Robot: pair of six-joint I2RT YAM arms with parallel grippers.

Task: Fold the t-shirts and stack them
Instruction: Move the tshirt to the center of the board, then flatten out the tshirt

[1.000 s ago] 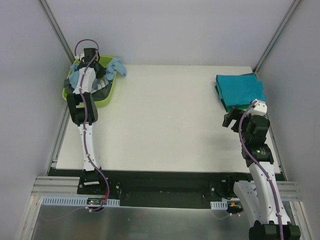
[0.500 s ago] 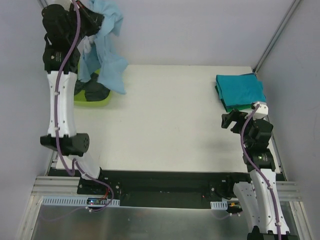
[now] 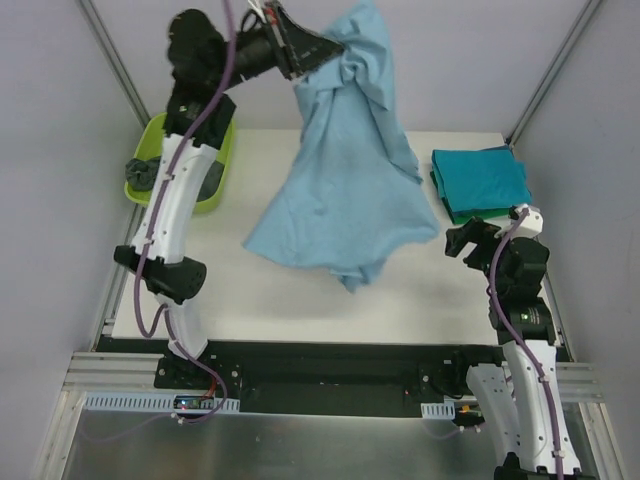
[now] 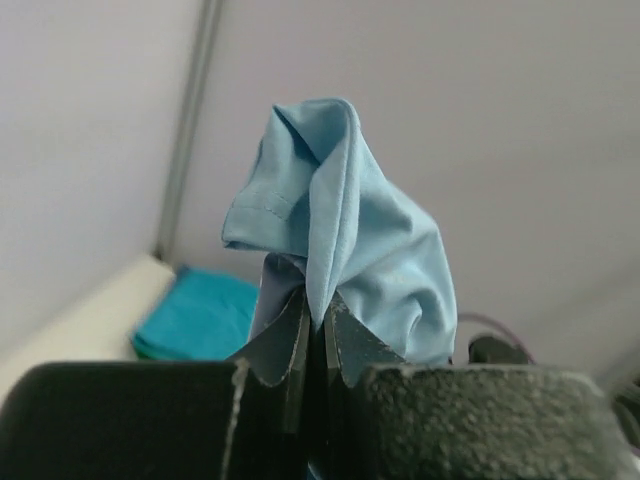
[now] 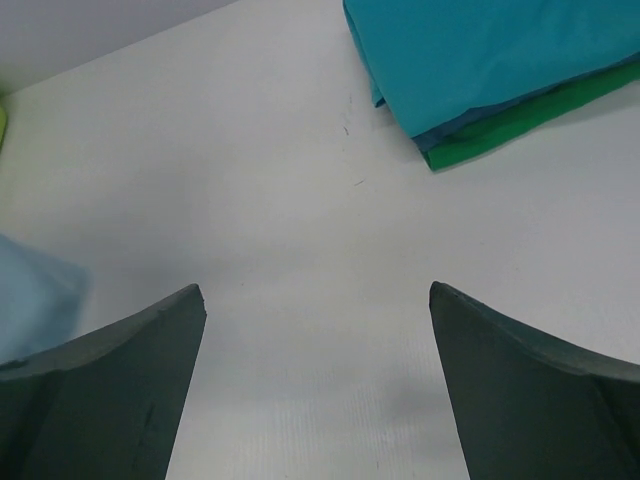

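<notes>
My left gripper (image 3: 325, 47) is raised high over the table's back and is shut on a light blue t-shirt (image 3: 345, 190), which hangs from it down over the table's middle. The wrist view shows the cloth (image 4: 345, 240) pinched between the closed jaws of the left gripper (image 4: 318, 305). A folded teal t-shirt (image 3: 480, 175) lies on a folded green one (image 3: 462, 213) at the back right; both show in the right wrist view (image 5: 500, 50). My right gripper (image 3: 462, 240) is open and empty just in front of that stack, also seen from its wrist (image 5: 315, 295). A dark grey t-shirt (image 3: 145, 170) lies in the tub.
A lime-green plastic tub (image 3: 215, 160) stands at the table's back left corner. The white table (image 3: 250, 300) ends at a black rail along its near edge. Grey walls and metal posts close in the sides.
My left arm has lifted the light blue t-shirt out of the tub and swung it right, over the table's middle. The right gripper has barely moved.
</notes>
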